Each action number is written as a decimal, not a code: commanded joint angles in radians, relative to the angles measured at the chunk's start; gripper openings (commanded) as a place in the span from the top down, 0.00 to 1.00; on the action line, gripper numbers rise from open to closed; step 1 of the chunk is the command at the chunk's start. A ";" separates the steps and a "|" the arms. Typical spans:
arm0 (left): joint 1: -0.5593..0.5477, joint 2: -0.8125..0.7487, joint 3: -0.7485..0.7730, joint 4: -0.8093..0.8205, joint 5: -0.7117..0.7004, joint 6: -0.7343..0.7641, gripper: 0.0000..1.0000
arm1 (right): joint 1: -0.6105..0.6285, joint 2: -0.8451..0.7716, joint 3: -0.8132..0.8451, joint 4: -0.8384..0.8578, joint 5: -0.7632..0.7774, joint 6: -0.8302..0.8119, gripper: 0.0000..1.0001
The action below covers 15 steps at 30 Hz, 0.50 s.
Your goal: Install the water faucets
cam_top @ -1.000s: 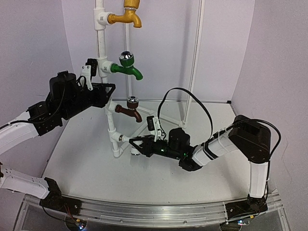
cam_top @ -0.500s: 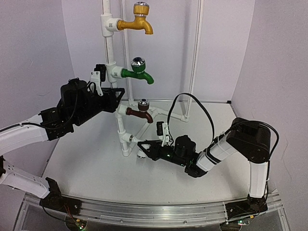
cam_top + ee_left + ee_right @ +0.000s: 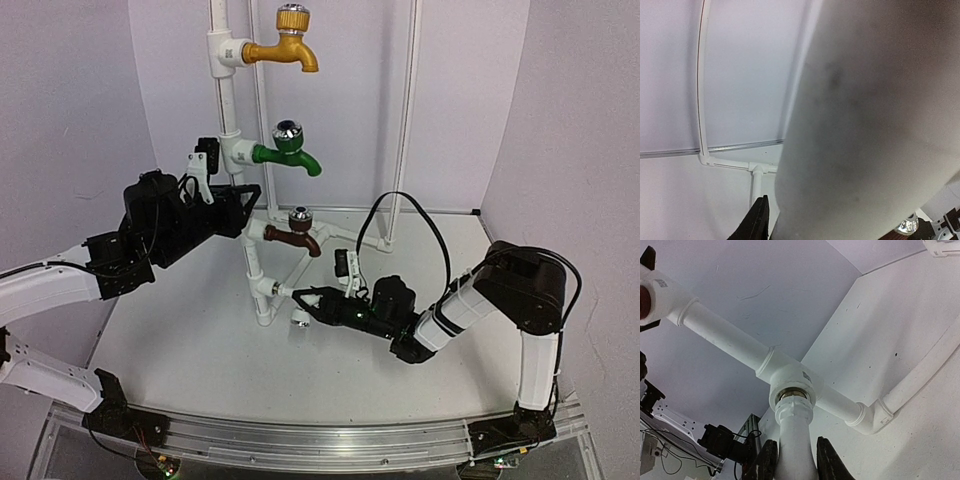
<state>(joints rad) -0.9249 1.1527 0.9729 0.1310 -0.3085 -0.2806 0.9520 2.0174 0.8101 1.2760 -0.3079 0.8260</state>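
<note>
Now the right hand (image 3: pixel 300 299) is low over the surface (image 3: pixel 180 350), pinching the white faucet (image 3: pixel 794 440), whose end meets the bottom T-fitting (image 3: pixel 790 382). The left hand (image 3: pixel 249 196) clamps the upright pipe (image 3: pixel 228 100), which blots out its wrist view. Above sit the brown faucet (image 3: pixel 290 232), green faucet (image 3: pixel 290 150) and yellow faucet (image 3: pixel 285 45).

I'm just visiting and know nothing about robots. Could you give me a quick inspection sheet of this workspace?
Surface: white table.
Job's things: yellow faucet, green faucet, brown faucet on the pipe stand; white faucet at its lowest fitting.
Clutter: nothing seen.
Pincers: left pincer clamps the pipe stand; right pincer grips the white faucet.
Cables: black cable loops above the right arm.
Surroundings: pale walls, metal rail at near edge.
</note>
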 commanded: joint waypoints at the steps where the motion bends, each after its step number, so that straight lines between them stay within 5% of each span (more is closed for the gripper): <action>1: -0.066 0.015 -0.082 -0.054 0.268 -0.434 1.00 | -0.038 -0.025 0.021 0.205 -0.017 0.139 1.00; 15: -0.082 0.091 -0.036 -0.107 0.263 -0.388 1.00 | -0.027 0.017 0.032 0.288 0.022 0.396 1.00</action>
<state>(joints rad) -0.9249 1.1512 0.9488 0.1575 -0.3150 -0.3008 0.9356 2.0331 0.8158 1.2942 -0.3757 1.1178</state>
